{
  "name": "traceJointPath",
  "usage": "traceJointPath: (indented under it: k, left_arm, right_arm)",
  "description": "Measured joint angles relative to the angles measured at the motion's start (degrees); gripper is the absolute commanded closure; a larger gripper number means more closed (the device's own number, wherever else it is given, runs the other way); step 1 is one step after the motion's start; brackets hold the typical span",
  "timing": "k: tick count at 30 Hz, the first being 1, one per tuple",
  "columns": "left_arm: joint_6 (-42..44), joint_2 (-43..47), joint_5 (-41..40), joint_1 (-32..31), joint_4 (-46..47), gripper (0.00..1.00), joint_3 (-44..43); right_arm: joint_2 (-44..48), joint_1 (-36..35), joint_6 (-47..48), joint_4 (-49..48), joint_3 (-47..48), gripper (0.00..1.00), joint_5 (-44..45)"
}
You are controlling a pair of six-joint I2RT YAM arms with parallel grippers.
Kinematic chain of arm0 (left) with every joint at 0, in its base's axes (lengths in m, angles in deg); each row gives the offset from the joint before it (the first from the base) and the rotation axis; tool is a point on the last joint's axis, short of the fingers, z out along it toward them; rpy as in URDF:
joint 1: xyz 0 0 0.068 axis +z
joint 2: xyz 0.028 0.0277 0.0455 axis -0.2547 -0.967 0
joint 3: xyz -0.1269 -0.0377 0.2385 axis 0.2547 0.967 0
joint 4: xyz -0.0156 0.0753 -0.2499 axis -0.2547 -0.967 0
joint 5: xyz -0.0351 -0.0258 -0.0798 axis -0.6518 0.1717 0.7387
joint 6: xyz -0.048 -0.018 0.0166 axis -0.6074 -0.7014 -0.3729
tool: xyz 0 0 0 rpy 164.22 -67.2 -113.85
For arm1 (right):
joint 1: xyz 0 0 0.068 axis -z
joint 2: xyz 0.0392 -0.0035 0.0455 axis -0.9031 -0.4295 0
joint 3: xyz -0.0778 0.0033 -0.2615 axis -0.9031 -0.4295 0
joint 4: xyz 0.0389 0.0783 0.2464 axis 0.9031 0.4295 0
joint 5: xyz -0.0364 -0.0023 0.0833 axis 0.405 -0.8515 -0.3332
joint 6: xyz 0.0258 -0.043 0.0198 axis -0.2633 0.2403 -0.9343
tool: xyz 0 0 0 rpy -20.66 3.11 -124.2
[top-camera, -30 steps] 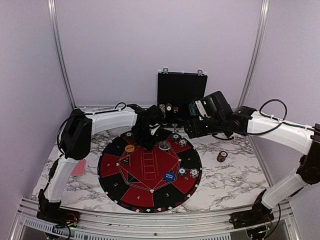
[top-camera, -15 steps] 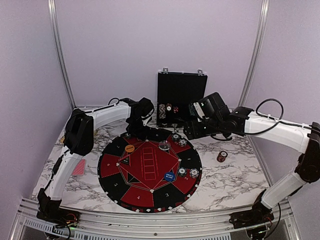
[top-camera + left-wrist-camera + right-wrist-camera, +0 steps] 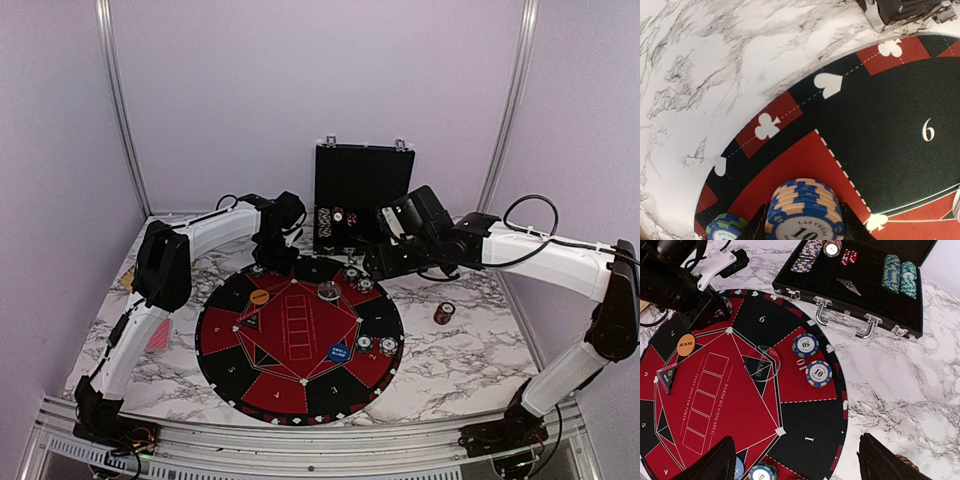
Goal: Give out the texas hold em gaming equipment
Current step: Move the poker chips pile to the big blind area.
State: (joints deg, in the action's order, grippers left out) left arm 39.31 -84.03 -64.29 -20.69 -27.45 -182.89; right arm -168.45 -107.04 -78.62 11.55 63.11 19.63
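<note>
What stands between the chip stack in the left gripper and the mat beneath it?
Nothing visible. The left gripper is shut on the chip stack over a bare red wedge of the mat. Another blue-green stack sits beside it, not underneath.

The left gripper (image 3: pixel 804 229) clamps a stack of blue-and-peach chips (image 3: pixel 804 207) marked 10, at the red wedge of the round mat (image 3: pixel 880 125), beside its black field numbered 6. A blue-green chip stack (image 3: pixel 726 228) sits near the mat's outer band, and marble table (image 3: pixel 715 60) lies beyond the mat's rim.
</note>
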Motion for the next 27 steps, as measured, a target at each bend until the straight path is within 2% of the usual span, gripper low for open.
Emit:
traceJointPath:
  k: [6,14,27]
  left_arm:
    - [0.0,-0.3,0.1,0.1,0.0,0.56,-0.5]
    - [0.3,-0.6,0.1,0.5,0.0,0.35,-1.2]
    - [0.4,0.7,1.3,0.9,0.1,0.11,-1.2]
  right_arm:
    - [-0.1,0.0,0.0,0.0,0.0,0.18,-0.3]
    - [-0.7,0.0,0.0,0.5,0.6,0.18,-0.5]
    - [-0.7,0.0,0.0,1.2,1.7,0.18,-0.2]
